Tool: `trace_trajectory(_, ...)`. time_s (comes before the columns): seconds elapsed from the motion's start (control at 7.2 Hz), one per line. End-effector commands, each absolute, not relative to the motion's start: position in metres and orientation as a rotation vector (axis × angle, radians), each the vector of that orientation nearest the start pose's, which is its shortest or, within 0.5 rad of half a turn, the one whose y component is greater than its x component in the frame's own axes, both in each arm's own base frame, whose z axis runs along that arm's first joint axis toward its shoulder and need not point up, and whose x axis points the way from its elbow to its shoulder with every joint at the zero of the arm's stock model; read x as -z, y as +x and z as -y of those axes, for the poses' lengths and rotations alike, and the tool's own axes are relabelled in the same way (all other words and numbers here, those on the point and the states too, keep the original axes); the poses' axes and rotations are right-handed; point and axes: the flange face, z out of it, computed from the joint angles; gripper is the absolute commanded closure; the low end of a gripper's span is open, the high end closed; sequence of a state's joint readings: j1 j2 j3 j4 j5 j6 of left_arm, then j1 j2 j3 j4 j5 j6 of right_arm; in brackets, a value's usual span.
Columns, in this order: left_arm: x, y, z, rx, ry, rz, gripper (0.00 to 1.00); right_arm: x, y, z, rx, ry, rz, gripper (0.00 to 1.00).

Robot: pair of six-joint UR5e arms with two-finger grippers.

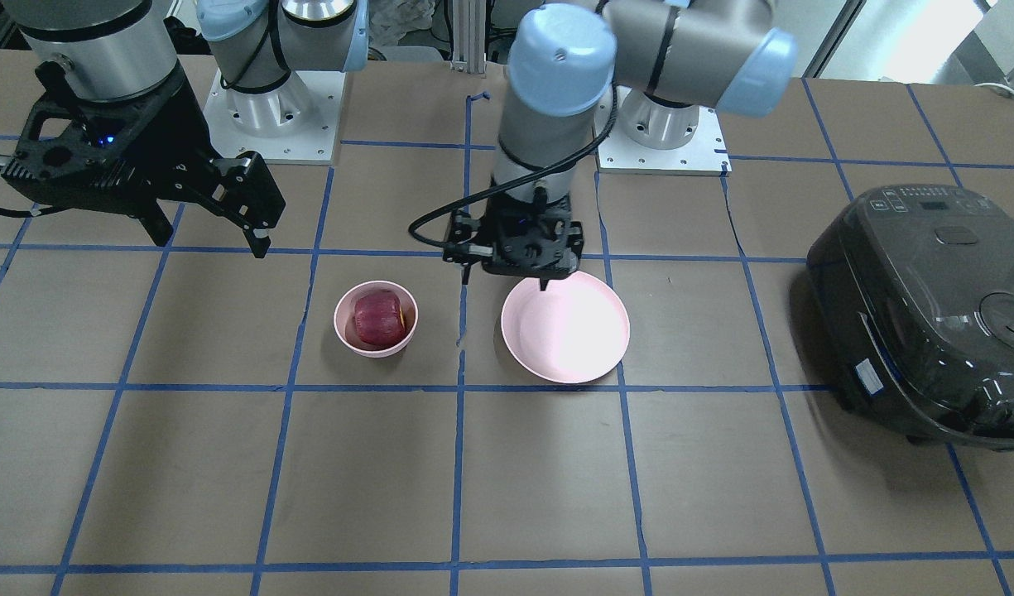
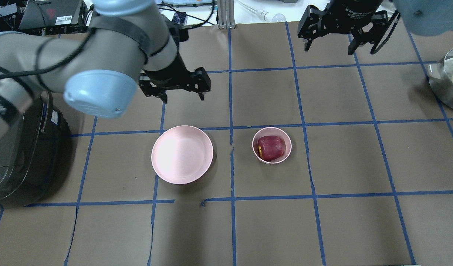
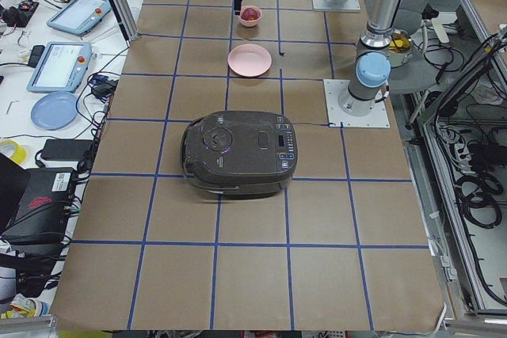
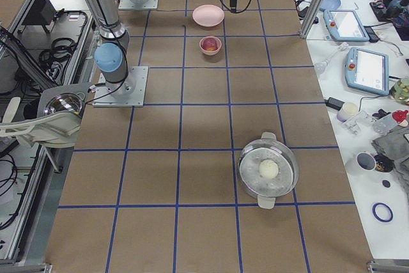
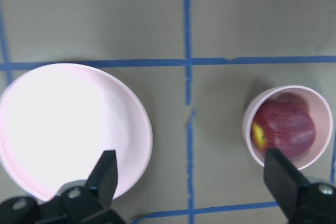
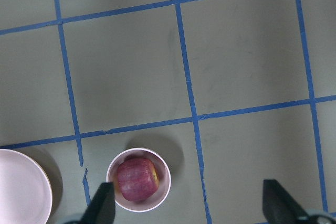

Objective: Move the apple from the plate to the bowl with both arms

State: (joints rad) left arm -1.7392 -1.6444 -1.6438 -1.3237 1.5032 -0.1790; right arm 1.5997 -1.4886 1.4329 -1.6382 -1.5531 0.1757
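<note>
The dark red apple (image 2: 271,147) lies inside the small pink bowl (image 2: 271,129). The wide pale pink plate (image 2: 182,154) stands empty to the bowl's left in the overhead view. My left gripper (image 2: 183,98) is open and empty, raised above the table behind the plate. Its wrist view shows the plate (image 5: 68,129) and the apple (image 5: 286,135) in the bowl (image 5: 321,109) between the spread fingers. My right gripper (image 2: 328,50) is open and empty, high and well behind the bowl. Its wrist view shows the apple (image 6: 136,178) far below.
A dark rice cooker (image 2: 19,155) sits at the table's left end in the overhead view. A steel pot (image 2: 448,77) with a pale round thing in it stands at the right edge. Blue tape lines grid the brown table.
</note>
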Motion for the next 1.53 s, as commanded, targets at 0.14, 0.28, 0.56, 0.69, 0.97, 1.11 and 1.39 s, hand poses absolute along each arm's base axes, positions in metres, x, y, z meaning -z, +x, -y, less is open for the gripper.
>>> trace_trajectory(0.14, -0.507, -0.142, 0.494, 0.221, 0.039, -3.082, 0.0, -0.522, 0.151, 0.534, 0.19, 0.225, -3.098, 0.0)
trace_trajectory(0.28, -0.522, -0.14, 0.502, 0.153, 0.027, -3.088, 0.0, -0.523, 0.15, 0.534, 0.192, 0.225, -3.099, 0.0)
trace_trajectory(0.56, -0.528, -0.141, 0.502, 0.11, 0.036, -3.109, 0.0, -0.523, 0.15, 0.534, 0.192, 0.225, -3.099, 0.0)
trace_trajectory(0.69, -0.527, -0.141, 0.502, 0.108, 0.039, -3.115, 0.0, -0.523, 0.15, 0.534, 0.192, 0.225, -3.099, 0.0)
trace_trajectory(0.97, -0.518, -0.143, 0.501, 0.079, 0.051, -3.114, 0.0, -0.524, 0.15, 0.534, 0.195, 0.225, -3.099, 0.0)
trace_trajectory(1.11, -0.515, -0.142, 0.5, 0.072, 0.049, -3.115, 0.0, -0.523, 0.151, 0.534, 0.193, 0.225, -3.102, 0.0)
trace_trajectory(1.39, -0.511, -0.143, 0.499, 0.065, 0.054, -3.113, 0.0, -0.524, 0.15, 0.534, 0.197, 0.227, -3.109, 0.0)
